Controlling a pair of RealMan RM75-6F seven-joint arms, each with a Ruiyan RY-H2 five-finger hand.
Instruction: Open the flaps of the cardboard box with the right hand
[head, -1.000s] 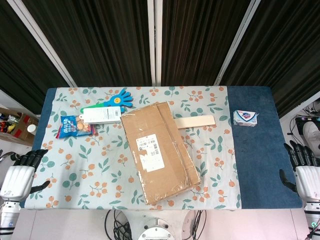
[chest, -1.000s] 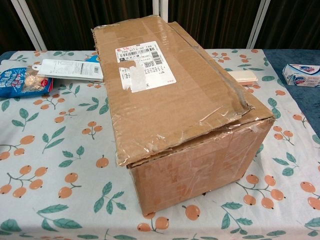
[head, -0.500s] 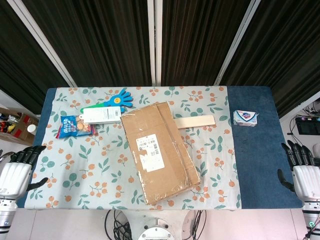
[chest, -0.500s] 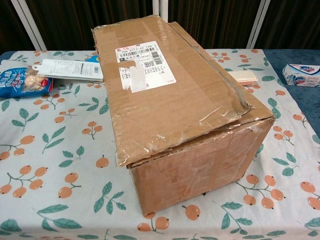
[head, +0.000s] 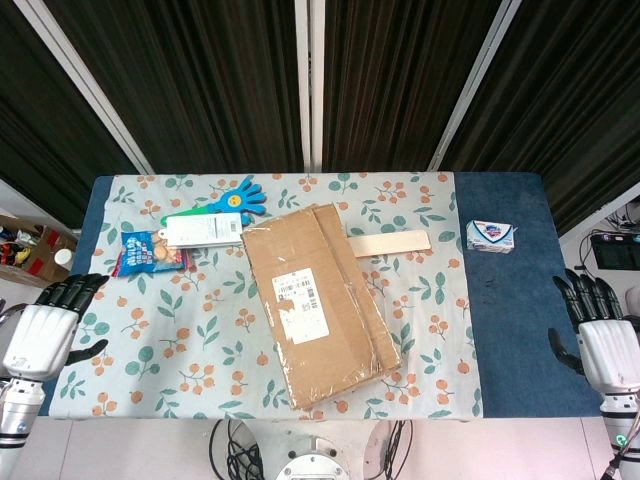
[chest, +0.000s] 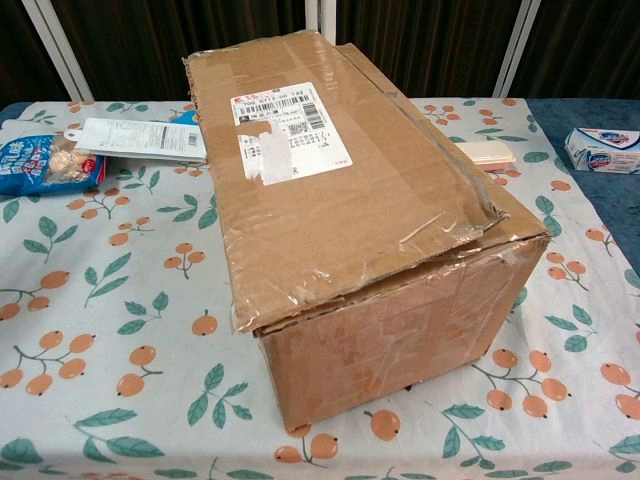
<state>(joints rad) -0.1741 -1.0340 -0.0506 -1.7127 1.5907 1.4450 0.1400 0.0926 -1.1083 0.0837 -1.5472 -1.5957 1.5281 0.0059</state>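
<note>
Dark ribbed curtains hang behind the counter (head: 505, 330), whose floral cloth carries the cardboard box (head: 318, 300) lying at an angle near the middle. I have both arms low at the near corners. Over the past second my right robot hand (head: 597, 335) has crept up and inward from the counter's right edge, and my left robot hand (head: 48, 325) has done the same on its side. Both are empty, fingers spread and pointing away from me. Neither touches anything, and the right one is well apart from the box. Neither appears in the chest view.

The box has not moved. From the chest view its top flaps (chest: 330, 170) lie shut, a white shipping label (chest: 288, 130) stuck on the upper panel, torn clear tape wrinkled along the near right corner. The near edge of the top flap is slightly lifted and ragged, leaving a thin gap over the front wall.

Around it sit a blue hand-shaped clapper (head: 235, 198), a white carded package (head: 205, 229), a blue snack bag (head: 148, 252), a pale wooden board (head: 390, 242) poking out from behind the box, and a small blue-and-white soap box (head: 490, 235) on the bare blue strip.

I judge the task barely begun: the approach has started and no flap is raised. That lifted near edge looks to me the likeliest place to get fingers under.
</note>
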